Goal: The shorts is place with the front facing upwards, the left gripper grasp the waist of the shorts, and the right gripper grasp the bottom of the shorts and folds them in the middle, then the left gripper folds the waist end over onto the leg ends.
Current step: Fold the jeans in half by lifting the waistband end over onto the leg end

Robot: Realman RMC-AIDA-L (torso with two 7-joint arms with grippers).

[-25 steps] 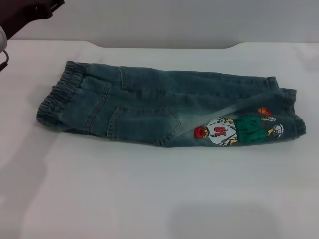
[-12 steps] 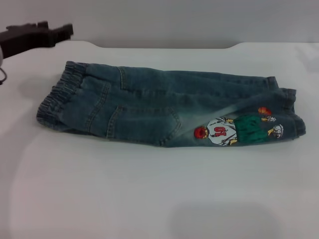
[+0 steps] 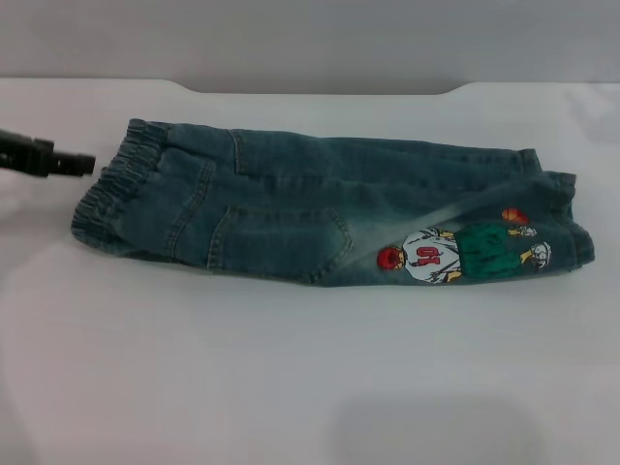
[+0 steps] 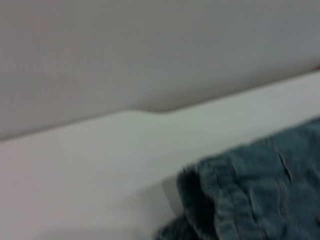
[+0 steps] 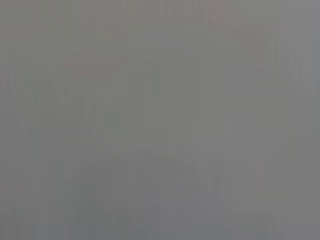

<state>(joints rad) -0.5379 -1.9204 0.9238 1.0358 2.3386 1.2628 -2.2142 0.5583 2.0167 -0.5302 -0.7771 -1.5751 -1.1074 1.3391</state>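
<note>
Left gripper (image 3: 68, 163) at the far left of the head view, low over the white table (image 3: 291, 387), tip just beside the waist of the shorts (image 3: 108, 194) but apart from it. Partly open; nothing held.

Next along, the shorts (image 3: 320, 218): already doubled lengthwise, lying flat across the middle of the table, waist toward the left, legs toward the right. Elastic band puckered and bunched thick, stitched pocket (image 3: 291, 237) just inward of it. Same ruched band (image 4: 220, 200) seen in the left wrist view, standing slightly proud of the tabletop.

Soft, limp denim, judged light but with some body: likely to drape and sag between grasp points instead of holding shape, and unlikely to slip much on the cloth-like surface. Best hold judged to be the gathered waistband itself, pinched through both layers near its middle, since the ruching offers a raised ridge. Risk of catching only the top layer and peeling the fold open.

Farther right, the cartoon print (image 3: 465, 254) on the near leg, then the leg ends (image 3: 567, 223) stacked at the right edge, the landing place for the waist.

Right gripper out of sight; right wrist view blank grey.
</note>
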